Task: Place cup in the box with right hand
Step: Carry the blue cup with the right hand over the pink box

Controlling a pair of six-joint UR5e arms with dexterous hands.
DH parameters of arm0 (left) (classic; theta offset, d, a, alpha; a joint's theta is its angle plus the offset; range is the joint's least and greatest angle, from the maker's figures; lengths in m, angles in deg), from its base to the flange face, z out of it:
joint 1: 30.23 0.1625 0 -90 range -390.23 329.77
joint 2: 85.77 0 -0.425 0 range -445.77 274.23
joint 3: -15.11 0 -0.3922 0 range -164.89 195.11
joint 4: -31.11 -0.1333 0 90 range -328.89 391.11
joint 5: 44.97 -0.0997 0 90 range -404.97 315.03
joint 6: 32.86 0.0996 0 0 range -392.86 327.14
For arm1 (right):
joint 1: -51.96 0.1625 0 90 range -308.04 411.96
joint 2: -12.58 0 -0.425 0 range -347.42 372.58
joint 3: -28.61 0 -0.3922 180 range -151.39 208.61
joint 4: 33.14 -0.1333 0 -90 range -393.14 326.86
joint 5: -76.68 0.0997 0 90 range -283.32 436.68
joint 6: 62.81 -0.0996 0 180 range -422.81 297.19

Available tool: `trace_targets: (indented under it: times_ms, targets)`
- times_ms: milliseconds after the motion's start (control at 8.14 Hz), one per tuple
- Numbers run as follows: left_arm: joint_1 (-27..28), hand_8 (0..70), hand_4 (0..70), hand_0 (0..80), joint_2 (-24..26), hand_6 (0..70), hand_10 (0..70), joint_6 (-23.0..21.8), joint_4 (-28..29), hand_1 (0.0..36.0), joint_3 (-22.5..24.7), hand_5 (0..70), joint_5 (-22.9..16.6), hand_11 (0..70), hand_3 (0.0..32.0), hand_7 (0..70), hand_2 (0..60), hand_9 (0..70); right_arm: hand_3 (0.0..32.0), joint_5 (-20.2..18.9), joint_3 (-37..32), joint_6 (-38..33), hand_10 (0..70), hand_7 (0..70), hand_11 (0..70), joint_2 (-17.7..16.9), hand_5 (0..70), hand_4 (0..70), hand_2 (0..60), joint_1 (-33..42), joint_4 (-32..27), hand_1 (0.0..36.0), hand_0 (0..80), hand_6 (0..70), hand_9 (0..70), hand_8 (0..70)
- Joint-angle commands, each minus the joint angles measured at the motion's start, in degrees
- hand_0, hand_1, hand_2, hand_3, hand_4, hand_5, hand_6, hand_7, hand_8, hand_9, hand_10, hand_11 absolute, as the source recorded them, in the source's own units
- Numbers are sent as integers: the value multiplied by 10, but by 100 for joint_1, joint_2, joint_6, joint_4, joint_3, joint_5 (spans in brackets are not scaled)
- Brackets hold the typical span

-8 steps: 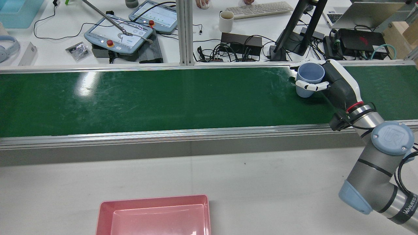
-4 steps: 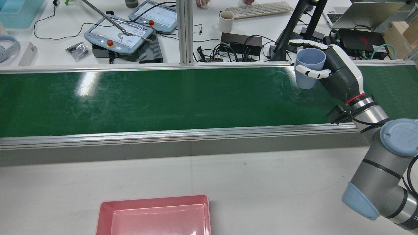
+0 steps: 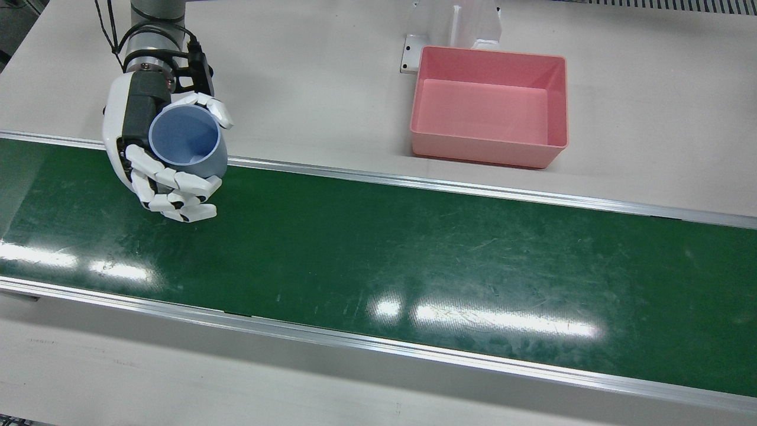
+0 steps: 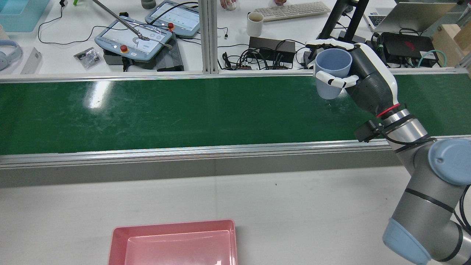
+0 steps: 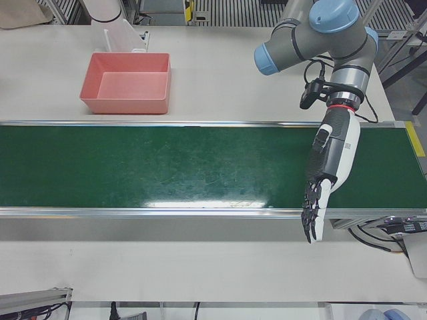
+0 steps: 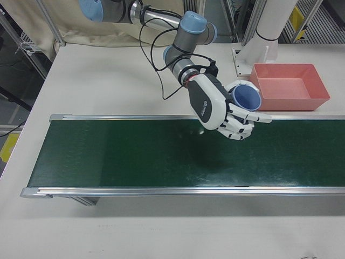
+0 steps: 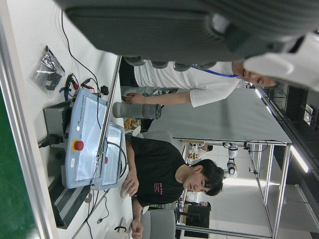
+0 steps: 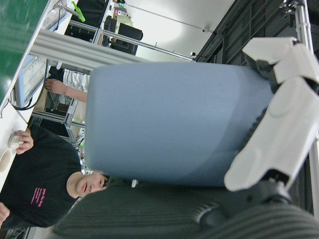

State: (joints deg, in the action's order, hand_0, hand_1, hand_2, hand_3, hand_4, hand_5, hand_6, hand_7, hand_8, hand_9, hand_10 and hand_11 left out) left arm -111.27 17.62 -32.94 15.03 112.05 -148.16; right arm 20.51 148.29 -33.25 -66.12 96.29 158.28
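Nearest the rear cam: the shallow pink rectangular plastic box (image 4: 173,243) sits on the pale worktop (image 4: 294,206), open side up, nothing in it, well apart from the load. Next out, the long green conveyor belt w/ aluminium side rails (image 4: 165,110), bare. Farthest: the right robot hand (image 4: 362,79), white-and-black, fingers wrapped round the light blue round plastic cup (image 4: 331,73), one digit across the near wall, others curled round the far side; cup is upright, mouth up, held clear above the belt's far edge. Left robot hand (image 5: 328,177) hangs over the belt's other end, fingers straight and apart, holding nothing. Risks, as I judge them: grip looks like a side wrap on a smooth tapered wall, so a fast swing toward the box could let the cup slide down or tilt out. The path crosses the belt's near rail, so too low a carry might clip the cup base there. Box is shallow and looks light, so a release off-centre or from height could bounce the cup out or tip it on the rim. Opening fingers unevenly could flick it sideways. Left arm is well apart, so collision seems unlikely.
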Motion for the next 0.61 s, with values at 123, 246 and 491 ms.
trace_targets:
  times_ms: [123,246,491]
  targets:
    - [0,0,0,0,-3,0,0,0,0,0,1,0,0,0,0,0,0,0,0,256,1345,2215,257,700,386,478,133,217,600,-2063,-26,248,466,222,700,551]
    - [0,0,0,0,-3,0,0,0,0,0,-8,0,0,0,0,0,0,0,0,256,1443,2429,265,700,397,461,130,287,600,-2460,-17,251,469,227,700,551]
    - [0,0,0,0,-3,0,0,0,9,0,-8,0,0,0,0,0,0,0,0,238,1383,2606,265,700,396,391,124,347,600,-2998,-17,251,472,226,700,545]
